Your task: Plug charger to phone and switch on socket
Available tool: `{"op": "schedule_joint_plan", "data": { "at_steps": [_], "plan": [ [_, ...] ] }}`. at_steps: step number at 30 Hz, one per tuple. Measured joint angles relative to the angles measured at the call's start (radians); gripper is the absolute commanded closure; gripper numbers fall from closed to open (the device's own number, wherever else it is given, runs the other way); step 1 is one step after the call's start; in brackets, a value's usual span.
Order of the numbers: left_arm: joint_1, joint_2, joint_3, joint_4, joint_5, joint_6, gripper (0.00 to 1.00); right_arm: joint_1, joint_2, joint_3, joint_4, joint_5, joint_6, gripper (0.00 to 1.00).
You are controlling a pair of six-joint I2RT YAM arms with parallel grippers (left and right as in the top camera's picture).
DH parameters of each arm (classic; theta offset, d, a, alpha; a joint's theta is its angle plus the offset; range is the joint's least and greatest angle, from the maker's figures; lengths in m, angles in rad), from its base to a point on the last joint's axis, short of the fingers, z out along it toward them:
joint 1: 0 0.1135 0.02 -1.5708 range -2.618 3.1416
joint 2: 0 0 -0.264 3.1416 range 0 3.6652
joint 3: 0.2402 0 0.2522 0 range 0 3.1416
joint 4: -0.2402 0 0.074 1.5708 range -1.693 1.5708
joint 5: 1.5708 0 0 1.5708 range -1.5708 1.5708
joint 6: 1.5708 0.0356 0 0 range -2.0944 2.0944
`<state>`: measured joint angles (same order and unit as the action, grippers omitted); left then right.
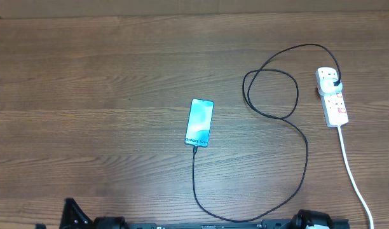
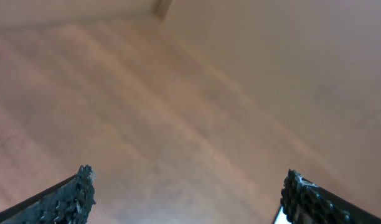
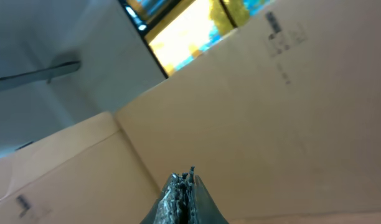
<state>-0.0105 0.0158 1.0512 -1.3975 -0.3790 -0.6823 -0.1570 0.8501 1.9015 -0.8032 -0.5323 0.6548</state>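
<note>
My right gripper (image 3: pixel 185 182): fingers pressed flat together, nothing between them. Its camera looks up at a tan cardboard panel (image 3: pixel 290 112), not at the work. My left gripper (image 2: pixel 189 190): fingers spread wide, empty.

The white elongated plastic power strip (image 1: pixel 333 97), with red marks on its face, lies at the right side of the brown wood-grain table (image 1: pixel 86 95). Its long axis runs near-to-far, with the far end tipped slightly left. The white plug (image 1: pixel 335 81) sits in its second outlet from the far end. From there the thin black charger cable (image 1: pixel 307 152) loops once left of the strip, sweeps toward the near edge and rises to the near end of the slim smartphone with a light-blue screen (image 1: pixel 199 122). The smartphone lies mid-table, its long axis also near-to-far. The tip appears seated; it is too small for me to be certain.

Judgement: the switch is what is left. The power strip lies ahead and slightly right of the right arm's base (image 1: pixel 312 219), and the left arm is well apart from it across the table. The right arm is nearer, and closed fingers suit a press. I cannot tell which red mark serves the occupied outlet.
</note>
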Motion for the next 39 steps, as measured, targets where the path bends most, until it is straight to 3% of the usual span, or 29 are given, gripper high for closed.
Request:
{"op": "schedule_joint_plan", "data": {
  "at_steps": [6, 14, 19, 27, 39],
  "plan": [
    [0.000, 0.000, 0.000, -0.023, 0.000, -0.016, 0.00, 0.011, -0.183, -0.146, 0.107, 0.000, -0.009, 0.96],
    [0.000, 0.000, -0.047, 0.275, 0.000, -0.026, 0.00, 0.014, -0.393, -0.301, 0.211, 0.000, -0.013, 0.96],
    [0.000, -0.003, -0.220, 0.472, 0.032, -0.025, 0.01, 0.014, -0.481, -0.313, 0.225, 0.000, -0.016, 0.95],
    [0.000, -0.002, -0.647, 1.032, 0.254, 0.120, 0.00, 0.013, -0.601, -0.313, 0.251, 0.001, -0.020, 0.93],
    [0.000, -0.003, -0.980, 1.328, 0.359, 0.225, 0.00, -0.016, -0.692, -0.317, 0.248, 0.042, -0.057, 0.90]
  ]
}}
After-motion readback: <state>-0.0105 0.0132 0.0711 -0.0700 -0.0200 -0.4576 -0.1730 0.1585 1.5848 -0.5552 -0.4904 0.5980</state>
